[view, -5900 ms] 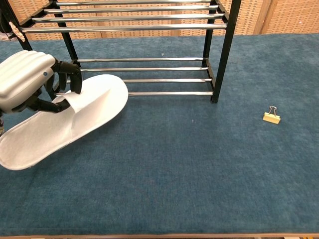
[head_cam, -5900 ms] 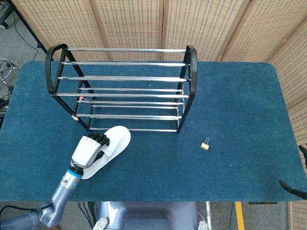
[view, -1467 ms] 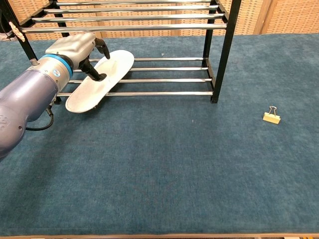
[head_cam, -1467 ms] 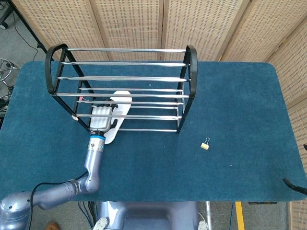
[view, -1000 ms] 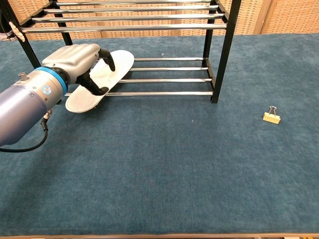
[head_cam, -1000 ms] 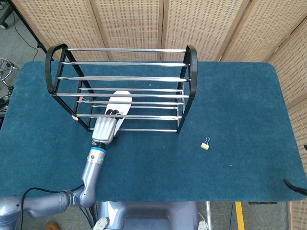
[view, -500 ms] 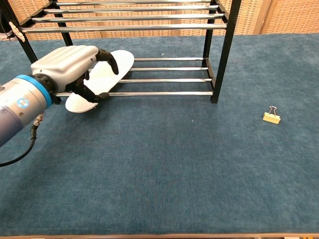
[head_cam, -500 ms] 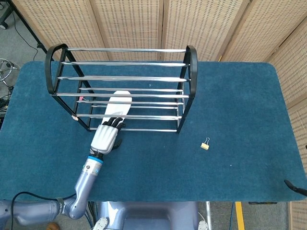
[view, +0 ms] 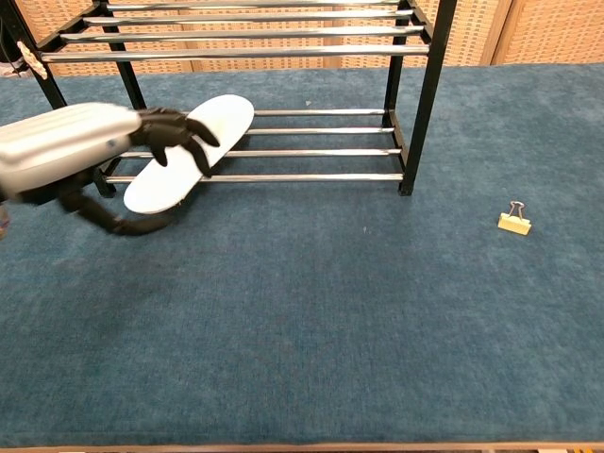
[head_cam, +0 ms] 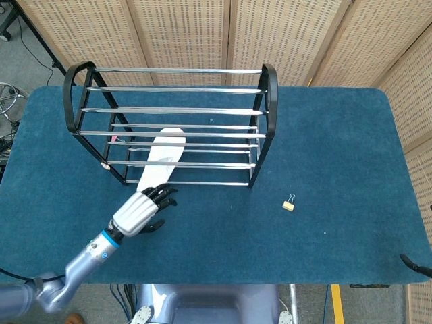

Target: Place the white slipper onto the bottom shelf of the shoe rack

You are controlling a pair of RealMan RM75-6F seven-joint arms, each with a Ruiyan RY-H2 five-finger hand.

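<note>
The white slipper (head_cam: 163, 157) lies slantwise across the bottom rails of the black and chrome shoe rack (head_cam: 269, 101), toe toward the back. In the chest view the slipper (view: 223, 119) has its heel end sticking out past the front rail (view: 321, 176) of the rack (view: 416, 94), toward the table. My left hand (head_cam: 139, 212) is open in front of the rack, fingers spread and pointing at the slipper's heel without touching it. The chest view shows the same left hand (view: 80, 149) at the upper left, holding nothing. My right hand only just shows at the right edge of the head view.
A small binder clip (head_cam: 289, 202) lies on the blue table (head_cam: 337, 148) to the right of the rack, also seen as the clip (view: 514, 222) in the chest view. A thin dark sliver (head_cam: 415, 264) of my right hand pokes in at the table's front right edge. Wicker screens stand behind.
My left hand let go of the slipper and drew back toward the table's front left, its fingers spreading. The slipper stays on the bottom rails.
</note>
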